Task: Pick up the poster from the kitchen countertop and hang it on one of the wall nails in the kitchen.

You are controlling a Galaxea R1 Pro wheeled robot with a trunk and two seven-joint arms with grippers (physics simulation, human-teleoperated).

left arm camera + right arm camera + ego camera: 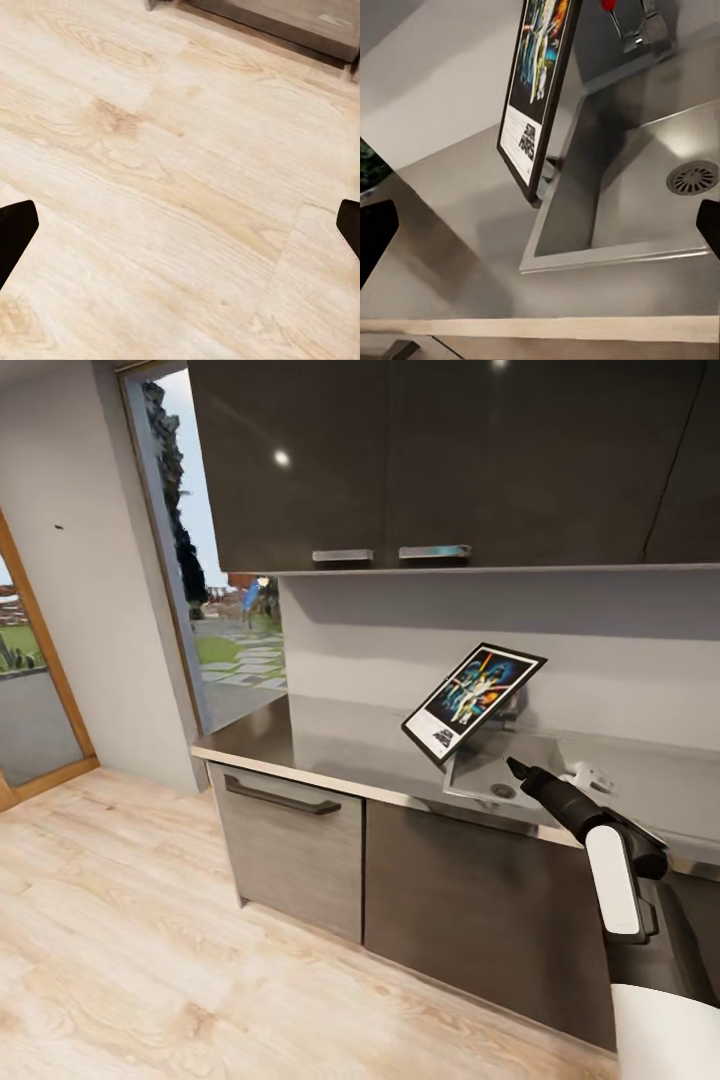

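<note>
The Star Wars poster [474, 700] stands tilted on the grey countertop [320, 740], its lower edge at the left rim of the steel sink [490, 775] and its top leaning back toward the faucet. My right gripper [522, 772] hovers over the sink's front part, just right of the poster and apart from it. In the right wrist view the poster [536, 90] rises ahead, and the right gripper [542, 229] is open with nothing between its fingers. A tiny dark wall nail [58, 526] marks the light grey wall at far left. My left gripper [180, 229] is open above the wooden floor.
Dark upper cabinets [400, 460] overhang the counter. The faucet [649, 30] stands behind the sink, whose drain [694, 178] shows. Lower cabinet fronts with a bar handle [280, 797] face open wooden floor [130, 940]. A window and glass door lie left.
</note>
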